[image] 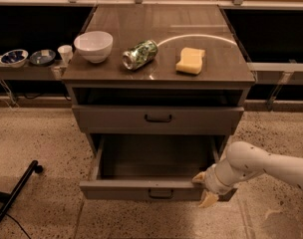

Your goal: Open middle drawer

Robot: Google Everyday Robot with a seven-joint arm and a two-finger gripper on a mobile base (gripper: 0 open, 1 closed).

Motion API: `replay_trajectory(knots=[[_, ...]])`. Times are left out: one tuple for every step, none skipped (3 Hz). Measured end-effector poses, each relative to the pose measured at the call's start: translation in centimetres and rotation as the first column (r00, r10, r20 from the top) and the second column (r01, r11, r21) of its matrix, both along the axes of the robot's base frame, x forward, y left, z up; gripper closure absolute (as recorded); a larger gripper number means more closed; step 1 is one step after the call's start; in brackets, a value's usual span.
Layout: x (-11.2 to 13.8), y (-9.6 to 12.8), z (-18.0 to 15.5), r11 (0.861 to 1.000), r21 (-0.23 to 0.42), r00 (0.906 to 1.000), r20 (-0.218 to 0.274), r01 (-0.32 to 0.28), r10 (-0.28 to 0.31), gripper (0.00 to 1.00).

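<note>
Gripper (205, 189) is at the right front corner of the middle drawer (141, 189), touching or just beside its front; can't tell whether it grips or is loose. Drawer stands well out from the cabinet, interior looks empty, bar handle (160, 193) untouched at centre. Upper drawer (158, 118) is closed. Task looks essentially done. If more travel is needed, pull straight out and level, since a corner pull may skew the drawer. White bowl (93, 46), green can (139, 54) and yellow sponge (191, 60) sit on top; avoid jolting.
</note>
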State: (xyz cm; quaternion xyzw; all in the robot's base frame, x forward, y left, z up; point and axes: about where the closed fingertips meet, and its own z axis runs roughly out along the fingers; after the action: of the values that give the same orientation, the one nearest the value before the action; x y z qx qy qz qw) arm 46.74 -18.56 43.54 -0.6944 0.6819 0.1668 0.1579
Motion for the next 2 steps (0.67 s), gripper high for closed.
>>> replay_trajectory(knots=[[-0.7, -1.3, 1.2, 0.999, 0.017, 0.9993, 0.008, 0.037, -0.037, 0.42], [1.4, -1.8, 4.9, 0.998, 0.008, 0.9965, 0.061, 0.057, -0.058, 0.44]])
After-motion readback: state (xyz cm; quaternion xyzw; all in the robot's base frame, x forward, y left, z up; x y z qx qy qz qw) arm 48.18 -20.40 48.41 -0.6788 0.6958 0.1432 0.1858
